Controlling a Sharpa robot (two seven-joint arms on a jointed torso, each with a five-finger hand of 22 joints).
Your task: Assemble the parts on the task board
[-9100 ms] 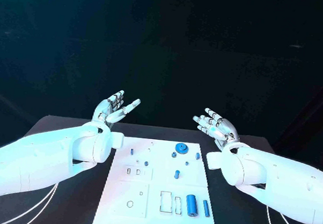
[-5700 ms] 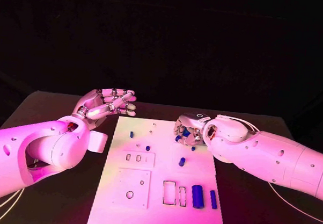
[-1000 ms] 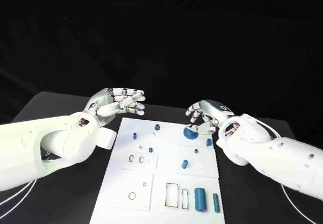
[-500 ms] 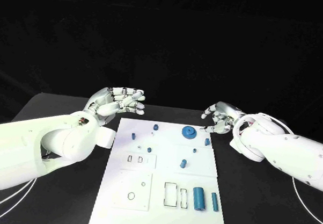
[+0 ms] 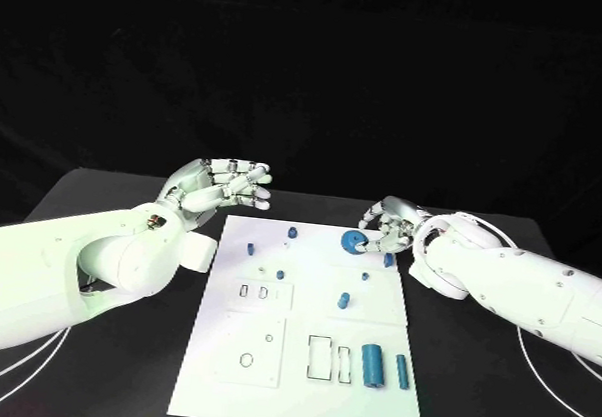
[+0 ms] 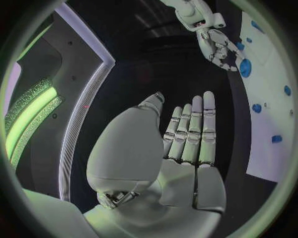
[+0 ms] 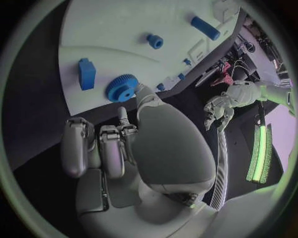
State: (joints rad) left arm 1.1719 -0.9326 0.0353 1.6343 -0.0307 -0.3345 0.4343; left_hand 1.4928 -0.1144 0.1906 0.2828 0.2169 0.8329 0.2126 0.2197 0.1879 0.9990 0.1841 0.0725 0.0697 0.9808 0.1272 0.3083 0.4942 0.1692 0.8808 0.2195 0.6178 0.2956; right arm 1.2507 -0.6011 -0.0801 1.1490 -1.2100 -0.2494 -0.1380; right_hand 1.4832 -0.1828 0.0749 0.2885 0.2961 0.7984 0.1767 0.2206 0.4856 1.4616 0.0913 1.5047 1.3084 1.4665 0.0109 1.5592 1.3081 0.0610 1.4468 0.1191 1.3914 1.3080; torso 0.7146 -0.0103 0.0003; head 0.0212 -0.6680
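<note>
Fingers of the right hand point(image 5: 390, 231) were curled in at the far right corner of the task board point(image 5: 299, 369), fingertips point(image 7: 141, 94) right against the blue gear point(image 5: 354, 241), though I could not tell whether they actually gripped it or only touched its rim. That gear point(image 7: 121, 88) lay flat on the white plate near its far edge, with a small blue block point(image 7: 87, 73) just beside it. Over on the other side, the left hand point(image 5: 221, 189) hovered above the black table point(image 5: 84, 206) just off the board's far left corner, held nothing, and its fingers point(image 6: 193, 134) stood apart, gently bent. Down the board, small blue pegs point(image 5: 288, 233) sat scattered across the far half, and 2 blue cylinders point(image 5: 372, 365) lay side by side near the front right, next to a pair of rectangular slots point(image 5: 317, 359).
</note>
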